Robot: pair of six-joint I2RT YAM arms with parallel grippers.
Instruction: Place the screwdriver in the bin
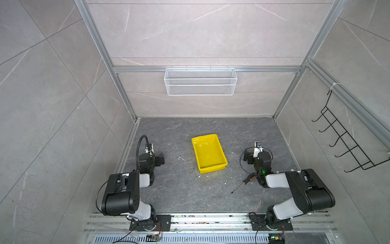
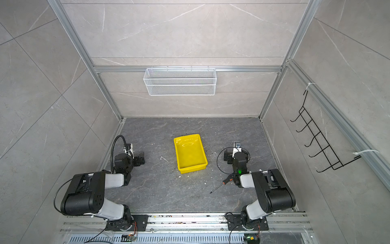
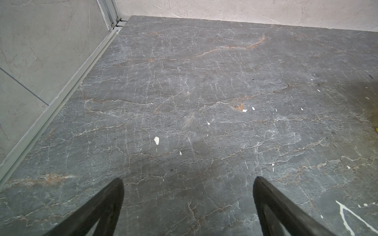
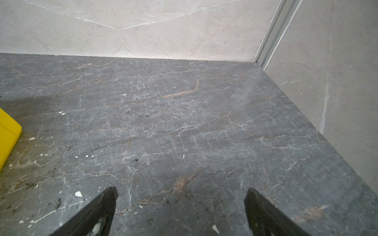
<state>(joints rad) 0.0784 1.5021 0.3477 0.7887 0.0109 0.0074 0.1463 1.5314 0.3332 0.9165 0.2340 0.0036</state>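
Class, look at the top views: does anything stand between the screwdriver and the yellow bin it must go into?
Nothing visible does. Between the screwdriver and the bin there is only bare tabletop in both top views.

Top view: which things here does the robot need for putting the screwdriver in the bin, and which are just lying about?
For the job: screwdriver, lying on the tabletop; yellow bin, empty.
Just there: white wire basket on the back wall; black hook rack on the side wall; white scraps on the tabletop.
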